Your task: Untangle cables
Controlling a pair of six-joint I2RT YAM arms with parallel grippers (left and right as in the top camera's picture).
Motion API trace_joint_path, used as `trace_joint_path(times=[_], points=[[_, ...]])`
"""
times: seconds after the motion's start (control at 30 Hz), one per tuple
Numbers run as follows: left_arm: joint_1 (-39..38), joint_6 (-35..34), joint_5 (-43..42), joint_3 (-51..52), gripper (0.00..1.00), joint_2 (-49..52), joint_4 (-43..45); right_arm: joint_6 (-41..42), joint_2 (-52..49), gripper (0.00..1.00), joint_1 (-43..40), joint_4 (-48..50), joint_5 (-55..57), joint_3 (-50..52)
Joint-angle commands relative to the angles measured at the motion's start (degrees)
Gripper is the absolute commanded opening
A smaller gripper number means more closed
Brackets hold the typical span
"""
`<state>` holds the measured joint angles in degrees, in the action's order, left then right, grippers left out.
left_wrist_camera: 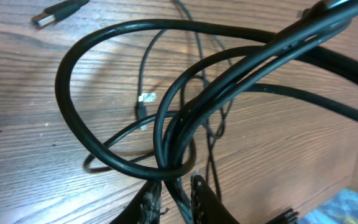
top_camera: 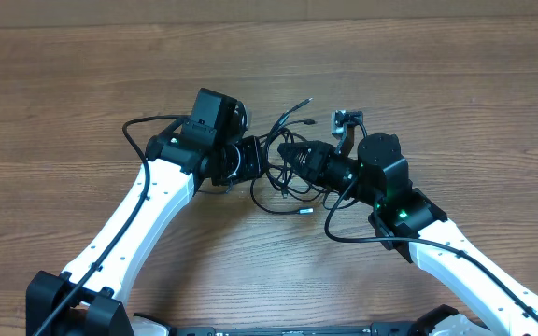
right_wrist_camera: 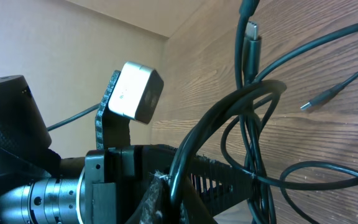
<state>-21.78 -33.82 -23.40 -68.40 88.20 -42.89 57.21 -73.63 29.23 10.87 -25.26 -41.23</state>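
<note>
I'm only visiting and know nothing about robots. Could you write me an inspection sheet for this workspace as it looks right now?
surface: wooden table, brown grain.
job's things: thin black cables, looped in one tangle mid-table; a few silver-tipped plugs stick out.
clutter: nothing seen.
end effectors: left end effector is part open around the cables; right end effector is shut on the cables; they face each other across the tangle.
cables: thicker black arm cables run along the white arms.
surroundings: dark rail at the near edge; otherwise nothing seen.
</note>
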Motion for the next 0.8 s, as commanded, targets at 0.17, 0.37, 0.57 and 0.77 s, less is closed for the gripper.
trace_joint_path(times=[0.17,0.37,0.57,0.77], points=[[-1.0,-1.1,-1.5,-1.1,0.18,0.6,0.7,0.3,0.2,0.04,-0.2,0.7,-0.3,-0.4],[-3.3,-1.1,2.3,-1.1,0.22,0.6,0.0,0.2,0.2,0.04,-0.2,0.7,-0.4,-0.4],[-4.0,-1.6,3.1,-1.1,0.24,0.6,0.1,0.3,0.2,0.04,-0.2,0.6,-0.4,-0.4],[-4.0,-1.6,4.2,-1.1,0.14,0.6,0.1,0.3,0.2,0.04,-0.2,0.6,-0.4,-0.4]])
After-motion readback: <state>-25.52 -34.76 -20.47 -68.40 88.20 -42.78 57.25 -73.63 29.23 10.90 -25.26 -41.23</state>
